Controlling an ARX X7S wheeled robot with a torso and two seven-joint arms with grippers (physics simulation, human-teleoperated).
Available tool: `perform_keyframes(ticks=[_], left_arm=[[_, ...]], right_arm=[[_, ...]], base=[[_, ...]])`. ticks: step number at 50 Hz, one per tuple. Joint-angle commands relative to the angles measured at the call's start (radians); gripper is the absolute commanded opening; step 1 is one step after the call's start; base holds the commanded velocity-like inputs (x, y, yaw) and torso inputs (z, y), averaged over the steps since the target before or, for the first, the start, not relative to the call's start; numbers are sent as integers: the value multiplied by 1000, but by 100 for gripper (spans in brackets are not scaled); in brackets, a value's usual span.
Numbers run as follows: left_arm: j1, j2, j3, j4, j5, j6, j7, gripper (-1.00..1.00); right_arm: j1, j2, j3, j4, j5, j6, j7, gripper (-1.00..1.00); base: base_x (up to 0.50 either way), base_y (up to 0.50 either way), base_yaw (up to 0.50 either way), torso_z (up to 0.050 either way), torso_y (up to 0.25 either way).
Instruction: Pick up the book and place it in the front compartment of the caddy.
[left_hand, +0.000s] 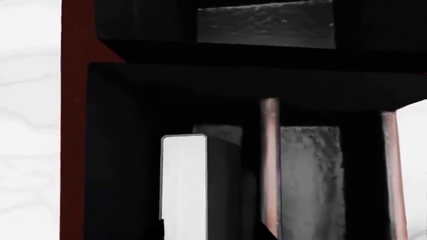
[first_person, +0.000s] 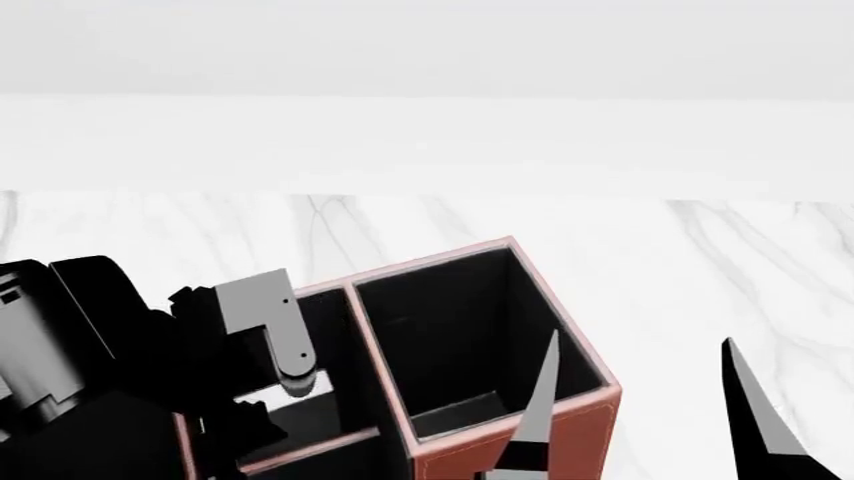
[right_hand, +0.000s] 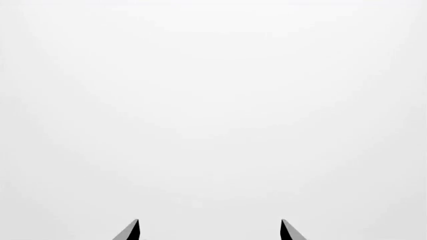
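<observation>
My left arm (first_person: 94, 370) reaches in low at the near left of the head view, its dark bulk hanging over the near-left part of the caddy (first_person: 534, 440). In my left wrist view I look straight down into the black-lined compartments, and the book (left_hand: 183, 185) stands upright inside one of them, its white page edge facing the camera and its black cover beside it. A reddish-brown divider (left_hand: 269, 165) rises just right of the book in that picture, with a second one further along. Which compartment the book occupies I cannot tell. My left fingers (first_person: 287, 345) are above the caddy, near the book; the pictures do not show whether they are spread or closed, nor whether they touch the book.

Further right in the head view, the caddy's tall far compartment gapes open, its pale rim running round the black lining. It stands on the white marbled bench (first_person: 694, 260).

At the near right, my right fingers (first_person: 641, 410) are spread wide: one tip overlaps the caddy's right wall in the picture, the other lies over bare bench. They hold nothing, and the book is well away to their left.
</observation>
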Motion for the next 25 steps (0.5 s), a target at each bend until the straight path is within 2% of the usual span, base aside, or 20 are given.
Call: perform_keyframes(ticks=[1,14,20,25], left_arm=[[75,-2,-69,27,25,14,-231,100],[68,-66,-94,173,-9,-24,-296,100],[70,-104,-137,287,-57,-58,-381,100],[94,-169,-196,430,-112,-50,-479,100]], right_arm=[[4,1,-1,-13,-1,8,2,100],[7,2,-6,-14,-1,7,2,100],[8,2,-10,-18,-2,9,4,100],[12,6,-9,-40,4,25,12,100]], base=[[17,0,-9,0,0],[7,-1,-8,0,0],[4,-1,-5,0,0],[0,0,0,0,0]])
